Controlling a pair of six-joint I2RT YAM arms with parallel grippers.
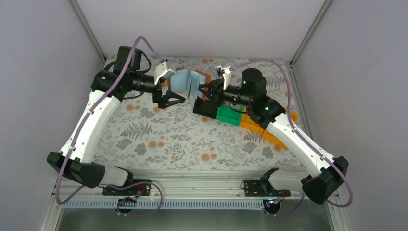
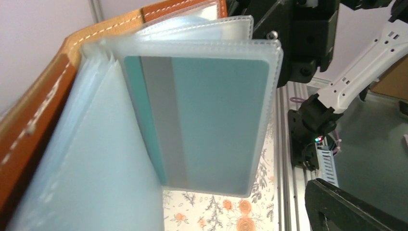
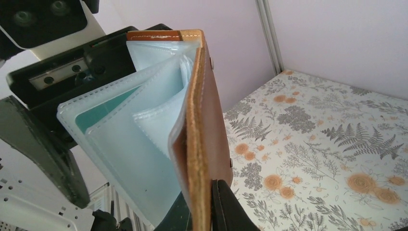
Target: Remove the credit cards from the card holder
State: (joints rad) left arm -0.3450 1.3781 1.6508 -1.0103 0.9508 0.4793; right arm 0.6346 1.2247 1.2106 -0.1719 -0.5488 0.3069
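Clamping the brown cover, the right gripper [image 1: 203, 94] holds the card holder [image 1: 188, 83] aloft, fanned open. The left gripper [image 1: 176, 100] stands wide open beside it (teal card [image 2: 211, 120] inside a sleeve).

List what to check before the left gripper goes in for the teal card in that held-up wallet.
1. Hold: right gripper shut on the brown cover of the card holder: ok.
2. Jaws: left gripper open: ok.
3. Access: card holder open, clear sleeves fanned out: ok.
4. Target: teal card faces the left wrist camera, fully inside its sleeve: ok.
5. Sleeve's open edge toward the left gripper: cannot tell.
6. Any card already out: not ok, none seen.
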